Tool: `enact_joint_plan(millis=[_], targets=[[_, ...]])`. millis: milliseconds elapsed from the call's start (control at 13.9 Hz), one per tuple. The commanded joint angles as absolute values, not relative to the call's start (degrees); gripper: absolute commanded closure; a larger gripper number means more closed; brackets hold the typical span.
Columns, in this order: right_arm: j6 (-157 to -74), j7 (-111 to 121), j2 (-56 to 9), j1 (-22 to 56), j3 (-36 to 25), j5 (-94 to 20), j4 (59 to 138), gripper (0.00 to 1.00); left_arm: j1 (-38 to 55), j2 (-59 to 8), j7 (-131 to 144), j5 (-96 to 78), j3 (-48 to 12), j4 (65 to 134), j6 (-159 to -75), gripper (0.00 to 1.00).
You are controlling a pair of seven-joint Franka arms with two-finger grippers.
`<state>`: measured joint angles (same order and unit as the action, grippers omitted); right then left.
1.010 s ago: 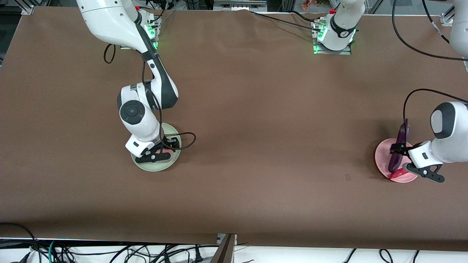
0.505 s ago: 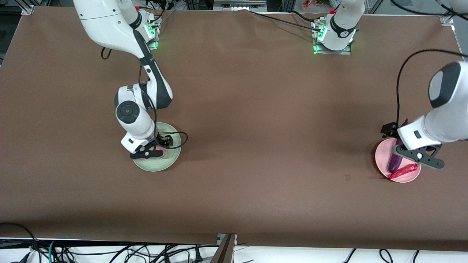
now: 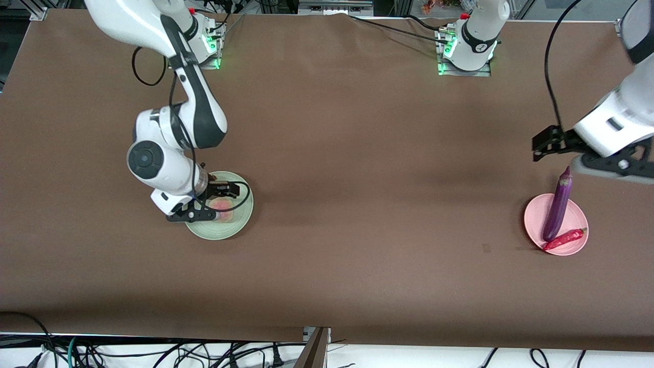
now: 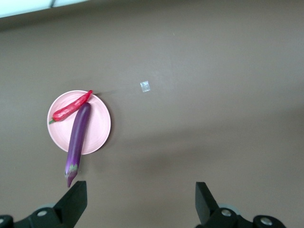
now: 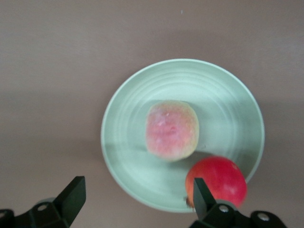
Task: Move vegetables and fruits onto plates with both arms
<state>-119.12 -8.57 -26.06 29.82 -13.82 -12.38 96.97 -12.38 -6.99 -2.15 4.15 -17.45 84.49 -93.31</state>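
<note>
The pale green plate (image 5: 223, 104) holds a pale fruit blushed pink (image 5: 171, 129) at its middle and a round red fruit (image 5: 216, 183) by its rim. My right gripper (image 5: 137, 192) hangs open a little above that plate (image 3: 240, 217), with nothing between its fingers. In the front view only the pale fruit (image 3: 223, 205) shows under the right gripper (image 3: 209, 202). The purple eggplant (image 4: 77, 137) lies across the pink plate (image 4: 99, 126), stem end past the rim, beside the red chili (image 4: 71, 108). My left gripper (image 4: 140, 190) is open, high over the table next to that plate (image 3: 534, 220).
A small pale scrap (image 4: 145, 86) lies on the brown table near the pink plate, toward the table's middle. The arm bases (image 3: 465, 56) stand along the edge farthest from the front camera. Cables (image 3: 153, 352) hang below the nearest edge.
My right gripper opened and rose, leaving the pale fruit on the green plate. My left arm lifted away from the pink plate, and the eggplant now lies flat across it.
</note>
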Motion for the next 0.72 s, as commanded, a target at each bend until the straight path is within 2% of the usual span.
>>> enact_joint_plan(millis=[0, 72, 216, 505, 649], targets=[[-111.9, -6.3, -20.3, 29.1, -15.5, -12.8, 97.5, 0.0, -1.0, -0.6, -1.1, -0.6, -2.8, 90.1, -93.9, 0.0], [-109.0, -3.5, -18.7, 29.1, -16.4, -12.9, 96.4, 0.0, 2.8, 2.4, -1.1, -1.2, 1.1, 94.7, -95.5, 0.0], [-101.8, -1.8, -16.4, 29.2, -18.3, -12.7, 93.0, 0.0, 5.0, 4.0, -0.9, -0.6, 2.2, 99.7, -100.2, 0.0], [-92.2, 0.4, -6.4, 29.2, -21.2, -7.9, 92.9, 0.0, 5.1, 1.5, -0.8, 0.6, 1.2, 98.8, -99.6, 0.0], [-90.7, 0.3, 0.1, 29.2, -21.2, -4.1, 97.2, 0.0, 5.4, 1.8, -0.8, 4.9, -1.3, 98.3, -98.8, 0.0]])
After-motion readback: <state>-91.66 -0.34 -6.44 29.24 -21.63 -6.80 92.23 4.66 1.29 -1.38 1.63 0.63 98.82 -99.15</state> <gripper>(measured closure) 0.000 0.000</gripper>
